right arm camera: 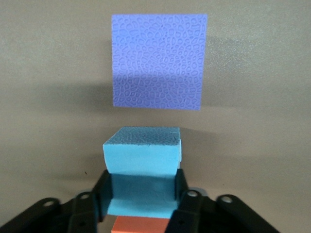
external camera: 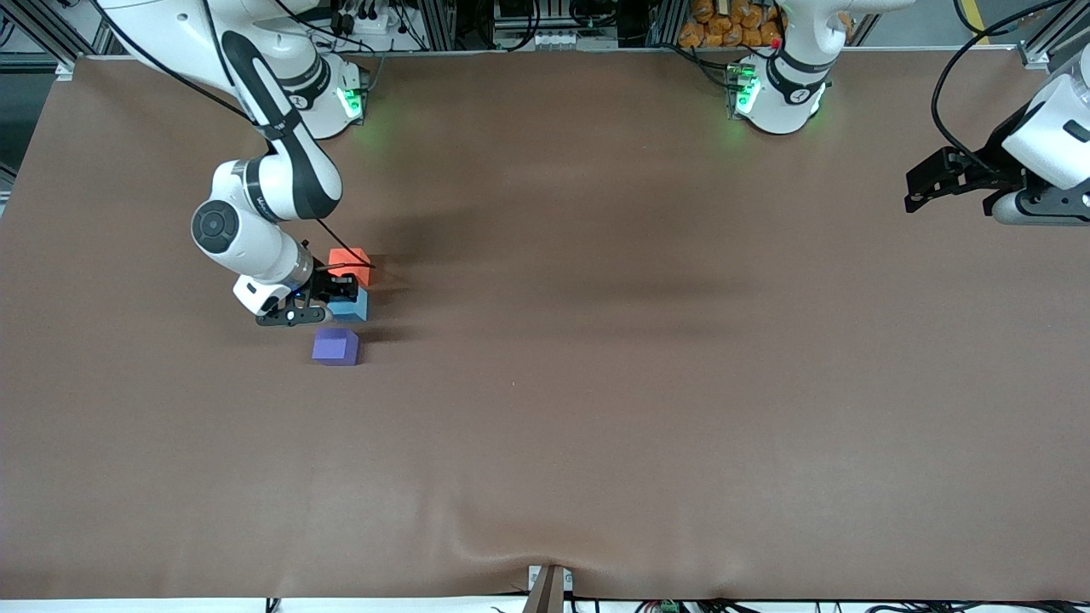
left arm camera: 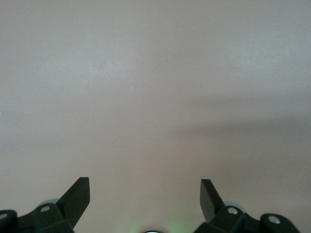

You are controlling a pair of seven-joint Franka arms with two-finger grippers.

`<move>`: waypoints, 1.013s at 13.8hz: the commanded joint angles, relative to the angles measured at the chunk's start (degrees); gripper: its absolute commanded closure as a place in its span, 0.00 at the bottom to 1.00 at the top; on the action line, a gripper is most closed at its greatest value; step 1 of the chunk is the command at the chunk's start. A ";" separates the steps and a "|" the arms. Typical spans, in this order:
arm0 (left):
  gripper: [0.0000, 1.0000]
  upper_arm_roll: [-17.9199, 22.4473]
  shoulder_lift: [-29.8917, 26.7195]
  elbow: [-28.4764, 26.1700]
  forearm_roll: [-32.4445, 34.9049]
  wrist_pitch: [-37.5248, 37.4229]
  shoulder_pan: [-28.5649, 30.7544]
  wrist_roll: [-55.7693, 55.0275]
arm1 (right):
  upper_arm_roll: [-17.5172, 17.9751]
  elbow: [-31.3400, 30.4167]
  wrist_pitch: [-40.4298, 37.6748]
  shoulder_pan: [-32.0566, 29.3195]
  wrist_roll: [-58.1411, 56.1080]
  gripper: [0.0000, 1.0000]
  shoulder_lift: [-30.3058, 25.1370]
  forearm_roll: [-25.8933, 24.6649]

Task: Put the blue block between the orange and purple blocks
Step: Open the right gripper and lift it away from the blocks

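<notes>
Blue block (external camera: 351, 305), left of frame, sits between orange block (external camera: 350, 262) and purple block (external camera: 335, 346). Right gripper (external camera: 339, 288) pinches it; next, let go. Left gripper (left arm camera: 146, 196) waits, fingers spread.

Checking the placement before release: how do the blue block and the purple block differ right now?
The blue block is light sky-blue and sits between the right hand's fingers; the purple block is darker violet and stands free, untouched. In the front view the blue block lies beside the orange block, while the purple one sits apart, nearer the camera. Both are matte cubes of like size.
</notes>
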 commanded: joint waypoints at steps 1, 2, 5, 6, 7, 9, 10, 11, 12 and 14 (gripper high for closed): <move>0.00 -0.26 0.25 0.61 0.76 0.27 0.42 0.49 | 0.18 -0.85 2.38 -0.48 -2.01 0.00 0.29 2.49; 0.00 -0.26 0.34 0.52 0.76 0.27 0.42 0.49 | 0.09 0.28 0.90 -0.48 -2.10 0.00 0.11 2.49; 0.00 -0.26 0.34 0.61 0.76 0.27 0.42 0.49 | -0.08 11.32 -16.09 -3.63 -2.19 0.00 -0.33 2.49; 0.00 -0.26 0.34 0.61 0.67 0.27 0.42 0.49 | -0.08 17.20 -23.91 -4.34 -2.01 0.00 -0.15 2.41; 0.00 -0.26 0.34 0.61 0.76 0.27 0.42 0.49 | -0.08 22.56 -30.43 -5.22 -2.19 0.00 0.11 2.32; 0.00 -0.26 0.34 0.61 0.67 0.27 0.42 0.49 | -0.08 30.84 -37.76 -7.77 -2.54 0.00 0.29 1.71; 0.00 -0.17 0.34 0.61 0.76 0.27 0.42 0.49 | -0.08 34.10 -39.00 -8.91 -2.97 0.00 0.29 0.40; 0.00 -0.26 0.34 0.61 0.67 0.27 0.42 0.49 | 0.26 37.61 -40.06 -9.97 -5.24 0.00 0.37 -4.31; 0.00 -0.26 0.34 0.61 0.67 0.27 0.42 0.49 | 0.62 41.91 -44.07 -10.24 -9.18 0.00 0.38 -8.88; 0.00 -0.17 0.26 0.61 0.67 0.27 0.42 0.49 | 1.32 50.88 -52.43 -11.55 -11.68 0.00 0.46 -9.72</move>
